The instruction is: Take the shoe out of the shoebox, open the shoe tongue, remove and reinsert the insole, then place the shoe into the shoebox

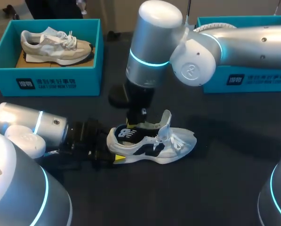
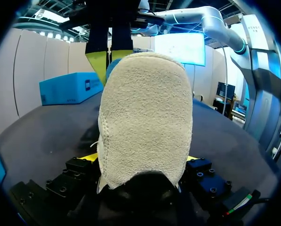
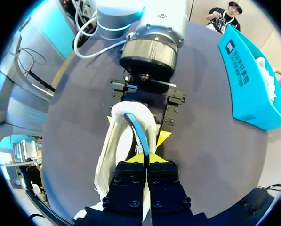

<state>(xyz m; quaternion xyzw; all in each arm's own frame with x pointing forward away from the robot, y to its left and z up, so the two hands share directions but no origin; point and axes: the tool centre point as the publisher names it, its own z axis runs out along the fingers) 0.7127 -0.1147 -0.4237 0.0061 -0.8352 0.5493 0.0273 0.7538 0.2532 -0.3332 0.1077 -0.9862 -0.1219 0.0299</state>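
Note:
A white and navy shoe [image 1: 154, 141] sits upright on the dark table, its tongue [image 1: 166, 118] standing up. My left gripper [image 1: 113, 157] comes in low from the left with its fingers spread wide on either side of the heel [image 2: 145, 117]. My right gripper [image 3: 144, 157] hangs over the shoe's opening. It is shut on the thin blue insole [image 3: 135, 129], which arches up out of the heel end. From the left wrist view, the right gripper's yellow fingers [image 2: 99, 61] show just behind the heel's top.
A teal shoebox [image 1: 4, 66] at the back left holds a beige shoe [image 1: 55, 44]. A second teal shoebox [image 1: 244, 80] stands at the back right, partly behind my right arm. Bare dark table lies in front of and to the right of the shoe.

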